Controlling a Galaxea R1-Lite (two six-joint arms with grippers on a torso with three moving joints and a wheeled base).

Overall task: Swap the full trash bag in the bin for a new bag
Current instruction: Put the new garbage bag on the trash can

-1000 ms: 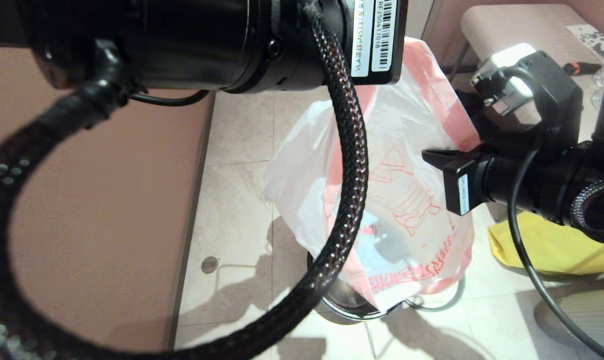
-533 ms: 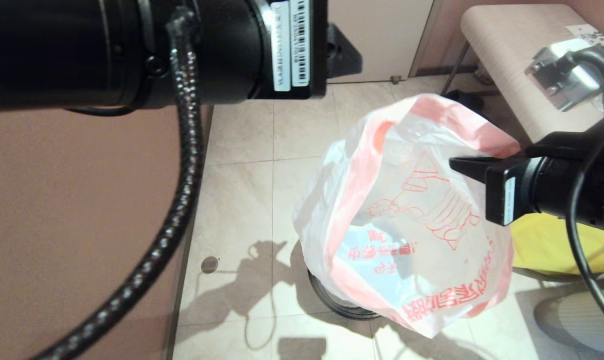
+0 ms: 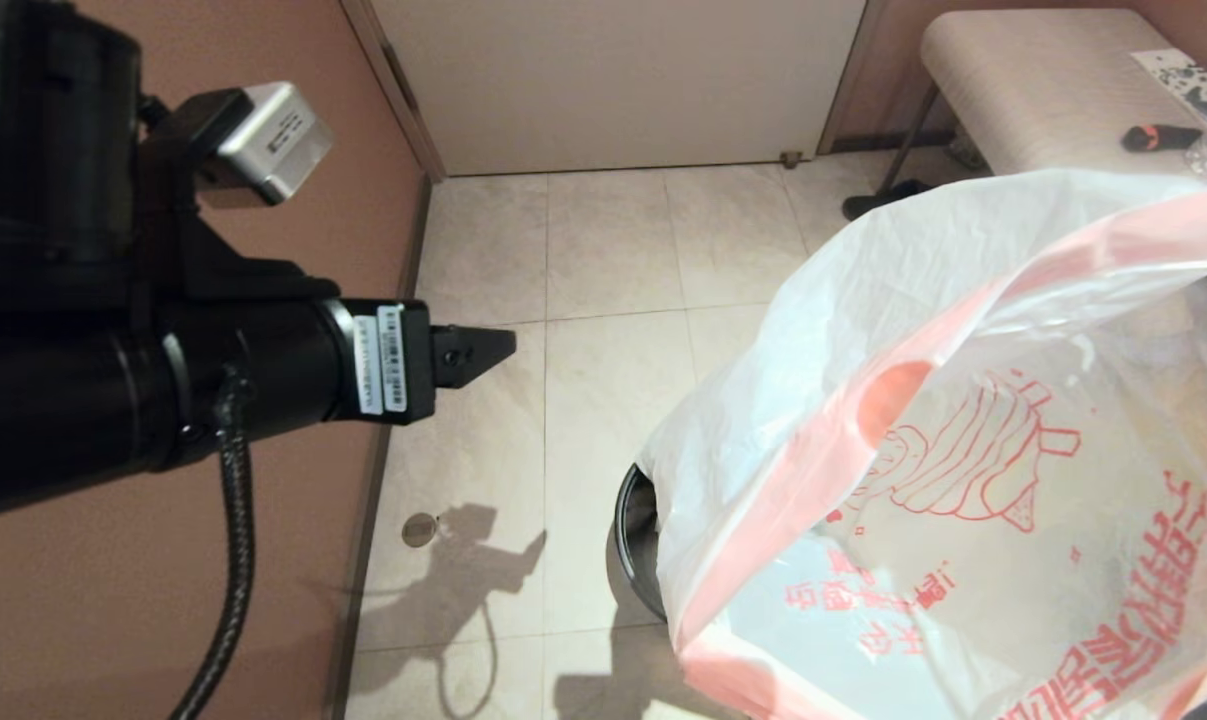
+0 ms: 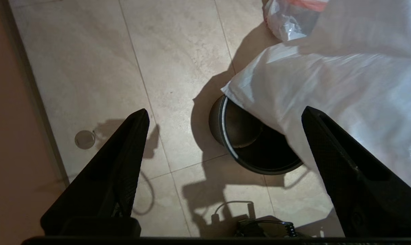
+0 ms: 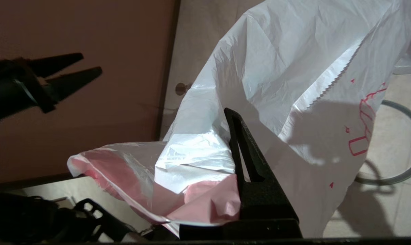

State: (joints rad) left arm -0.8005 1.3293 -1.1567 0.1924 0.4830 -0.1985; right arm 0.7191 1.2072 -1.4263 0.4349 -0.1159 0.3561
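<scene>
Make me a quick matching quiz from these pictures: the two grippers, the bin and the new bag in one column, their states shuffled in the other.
Things:
1. left gripper
2. right gripper
3. bin
4. new bag

States:
A. standing on the floor, no liner inside
B. jaws spread, holding nothing
C. clamped on the pink rim band
D. held up, hanging over the bin

Pairs: 1-B, 2-C, 3-A, 4-D
</scene>
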